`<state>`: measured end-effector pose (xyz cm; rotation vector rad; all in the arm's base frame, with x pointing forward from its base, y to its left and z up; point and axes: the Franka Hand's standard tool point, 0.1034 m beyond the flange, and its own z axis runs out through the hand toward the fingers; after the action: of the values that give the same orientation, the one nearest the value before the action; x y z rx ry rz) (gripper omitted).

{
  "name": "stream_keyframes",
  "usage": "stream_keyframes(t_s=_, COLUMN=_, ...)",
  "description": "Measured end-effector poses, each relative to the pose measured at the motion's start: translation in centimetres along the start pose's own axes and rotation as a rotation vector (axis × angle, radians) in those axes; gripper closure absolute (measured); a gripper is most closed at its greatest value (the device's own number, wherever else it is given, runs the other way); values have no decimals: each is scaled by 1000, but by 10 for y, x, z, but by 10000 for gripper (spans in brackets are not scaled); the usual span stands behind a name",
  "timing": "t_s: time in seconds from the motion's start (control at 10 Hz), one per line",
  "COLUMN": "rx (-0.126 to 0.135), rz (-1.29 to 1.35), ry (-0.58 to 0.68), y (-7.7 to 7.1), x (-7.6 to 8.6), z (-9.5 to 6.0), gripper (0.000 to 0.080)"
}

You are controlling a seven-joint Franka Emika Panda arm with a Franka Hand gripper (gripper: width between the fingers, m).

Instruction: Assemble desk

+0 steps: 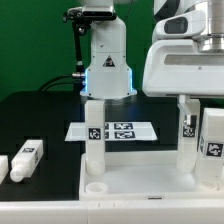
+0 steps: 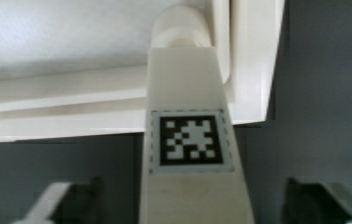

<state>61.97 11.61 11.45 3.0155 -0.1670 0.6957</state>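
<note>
Progress looks well past the halfway mark, as far as I can judge. The hand [image 2: 187, 206] hangs with its fingers [image 2: 59, 203] spread. A dark gap shows on either side of the upright leg [image 2: 191, 95] standing between them, so nothing is pinched. That leg's tag sits just beyond the fingertips, and past its far end lies the tabletop panel [image 2: 84, 100], where it appears to be seated at a corner. In the exterior view the panel lies flat on the black desk [image 1: 40, 120], directly beneath the hand. Two legs stand under the hand, a farther leg [image 1: 185, 130] and a nearer leg [image 1: 212, 150], and I cannot tell which is the one between the fingers. A third standing leg [image 1: 93, 135] rises from the panel's corner well away from the hand. That makes three legs up. What remains is the loose leg [image 1: 25, 158], lying on the black desk far from the hand, and the empty socket [image 1: 95, 187] it presumably belongs in. Whether the standing legs are fully tightened cannot be seen.
</note>
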Motion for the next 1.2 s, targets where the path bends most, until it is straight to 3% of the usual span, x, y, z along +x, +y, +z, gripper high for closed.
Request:
stream_keyframes(t_s=0.1, rx=-1, rz=-1, ry=-4, y=0, x=0, z=0, gripper=254)
stream_keyframes(t_s=0.2, rx=-8, rz=-6, ry=-31, y=2, x=0, z=-1, gripper=171)
stream_keyframes(t_s=0.3, rx=-7, rz=-3, ry=-40, y=3, x=9, z=-8, gripper=156)
stream_keyframes(t_s=0.5, rx=-22, rz=44, ry=-149, y=8, x=18, z=-13, gripper=151)
stream_keyframes(t_s=0.7, rx=-40, rz=57, ry=-242, y=2, x=28, z=-10, gripper=150)
stream_keyframes(t_s=0.9, rx=-74, rz=69, ry=-351, y=11, x=31, z=-8, gripper=150)
stream_keyframes(t_s=1.2, rx=-77, rz=82, ry=-346, y=12, x=33, z=-7, gripper=150)
